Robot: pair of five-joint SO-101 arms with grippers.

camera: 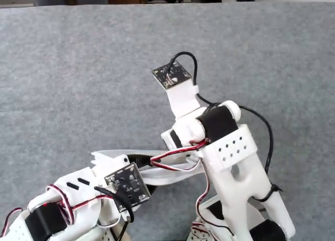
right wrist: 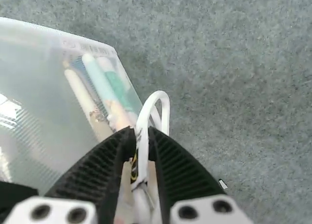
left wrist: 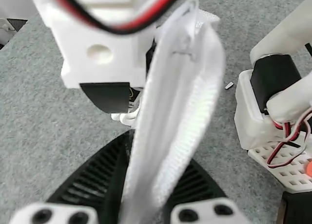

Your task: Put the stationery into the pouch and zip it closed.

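Both of your grippers are clamped on the pouch. The right gripper has its 2 black jaws pressed together on a thin white loop at one corner of the pouch; the loop's rounded end sticks out past the fingertips. Just beside that corner, the stationery lies inside the clear wall. You can make out at least 3 pens, 1 cream, 1 pale mint and 1 green, but their lower ends blur behind the jaws, so no exact count is possible.

The left gripper is closed on the pouch's white woven edge, which runs edge-on up between its jaws. That edge hides the fingertips themselves. At the far end of it sits the right gripper's white body and black jaw, blurred and cut off by the frame.

From above, the left arm and right arm meet low on the grey table. Their wrists and wiring cover both grippers and nearly all of the pouch. You cannot tell how far the zip is drawn, or whether the pouch touches the table. 1 small pale fleck lies on the cloth near the right gripper.
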